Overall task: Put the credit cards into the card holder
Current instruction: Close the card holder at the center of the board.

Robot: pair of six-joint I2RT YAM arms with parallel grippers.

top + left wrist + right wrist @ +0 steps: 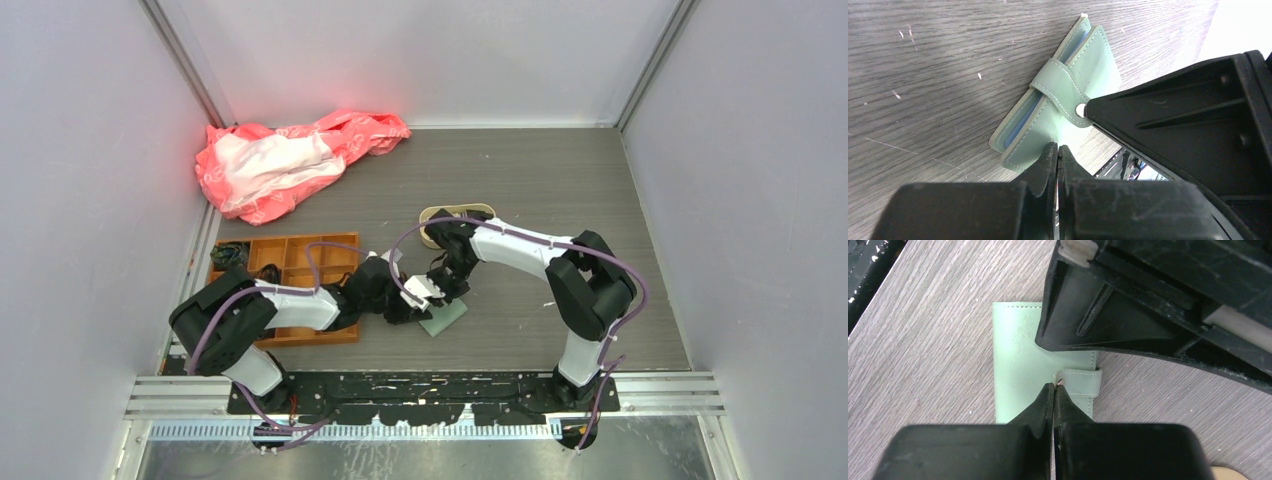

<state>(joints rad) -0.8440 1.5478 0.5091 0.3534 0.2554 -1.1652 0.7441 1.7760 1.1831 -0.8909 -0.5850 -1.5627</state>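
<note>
The card holder (443,318) is a sage-green wallet lying folded on the dark wood table, its strap snapped across the cover. In the left wrist view it (1048,115) shows blue pocket edges between its covers. My left gripper (1058,148) is shut, its tips resting on the wallet's near cover. My right gripper (1054,386) is shut, its tips pressed at the strap's snap (1060,382). Both grippers meet over the wallet in the top view, the left gripper (400,305) beside the right gripper (437,290). No credit cards are in view.
An orange compartment tray (290,262) sits left of the wallet under the left arm. A beige round-cornered tray (455,212) lies behind the right wrist. A crumpled pink and white bag (290,160) lies at the far left. Grey walls close in both sides.
</note>
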